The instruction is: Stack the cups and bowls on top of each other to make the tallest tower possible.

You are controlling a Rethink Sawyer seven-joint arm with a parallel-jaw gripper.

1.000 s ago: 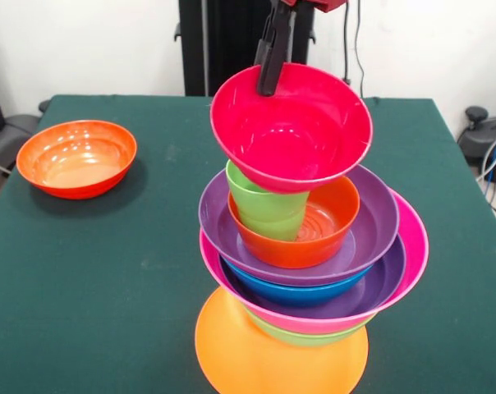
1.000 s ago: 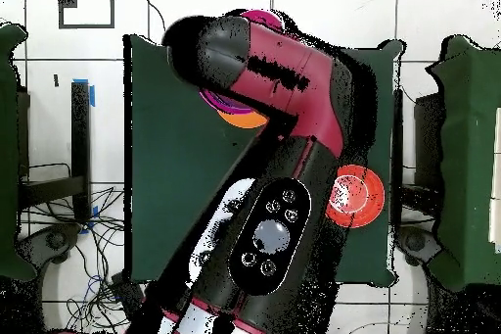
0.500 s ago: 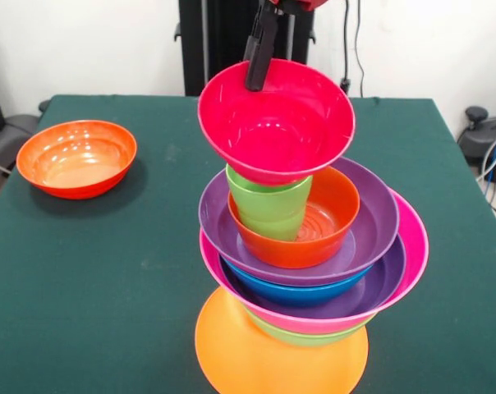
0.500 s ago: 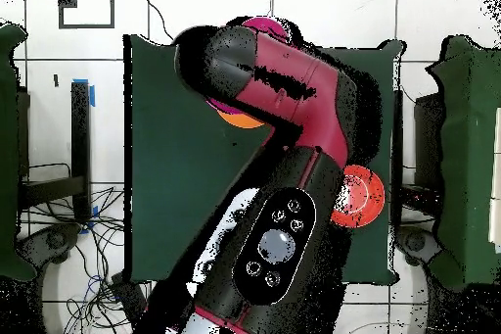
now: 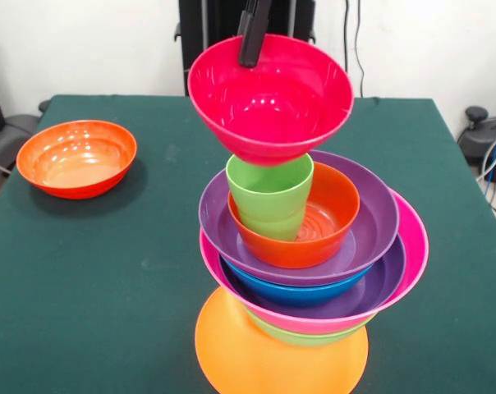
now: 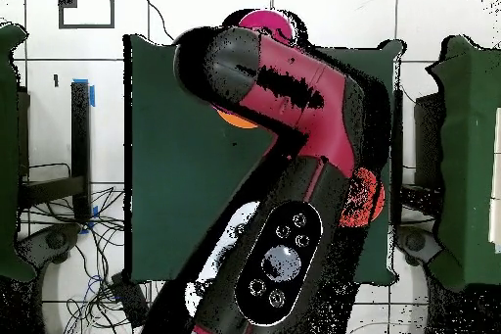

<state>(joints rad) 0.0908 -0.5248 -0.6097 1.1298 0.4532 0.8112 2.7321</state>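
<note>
The gripper point(image 5: 252, 51) holds the magenta bowl point(image 5: 271, 94) by its far rim, fingers point(image 5: 250, 45) closed on the wall, one inside and one outside; over the last second the bowl has risen and slid toward the picture's left, and its tilt has eased, so it now hangs clear above the cup point(image 5: 270, 195) instead of brushing its rim; the cup stands upright in the red-orange bowl point(image 5: 328, 223) at the top of the tower point(image 5: 310, 271), which rests on the upturned orange bowl point(image 5: 281, 353) at the desk's point(image 5: 108, 271) near edge; the lift looks like a re-aim, the bowl being brought more squarely over the cup before it is set down; a second red-orange bowl point(image 5: 76, 158) sits apart at the left, not yet stacked; overhead, the arm point(image 6: 284, 154) covers most of the stack
</note>
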